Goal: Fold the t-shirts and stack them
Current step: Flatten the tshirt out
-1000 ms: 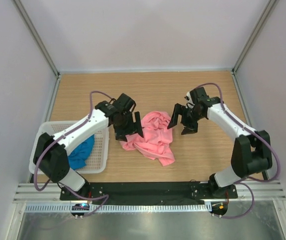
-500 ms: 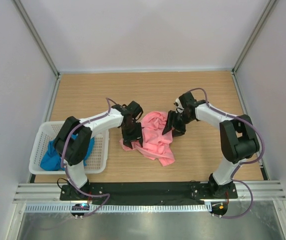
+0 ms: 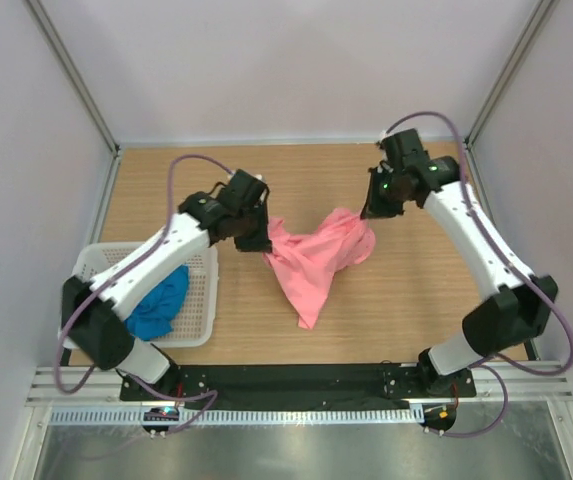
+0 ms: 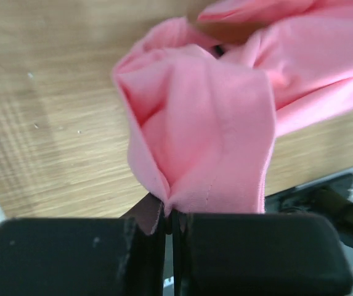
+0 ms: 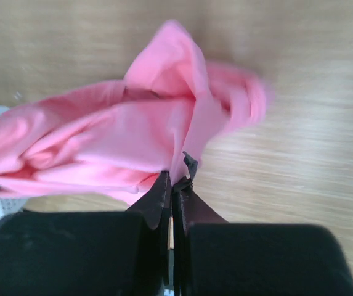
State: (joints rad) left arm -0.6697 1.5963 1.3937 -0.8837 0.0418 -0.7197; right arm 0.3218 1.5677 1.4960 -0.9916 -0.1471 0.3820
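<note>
Leftward, the white basket (image 3: 203, 285) sits at the worktop's (image 3: 416, 300) near-left edge and holds the crumpled blue t-shirt (image 3: 161, 300). The pink t-shirt (image 3: 316, 260) hangs mid-worktop, stretched between the arms. The left jaws are clamped on one bunched edge, the right jaws on another. Bare wood surrounds it, widest toward the right.

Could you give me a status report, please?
Hands: left hand and right hand shut on pink shirt, strung between them. In basket: blue shirt. Nothing in the way.
</note>
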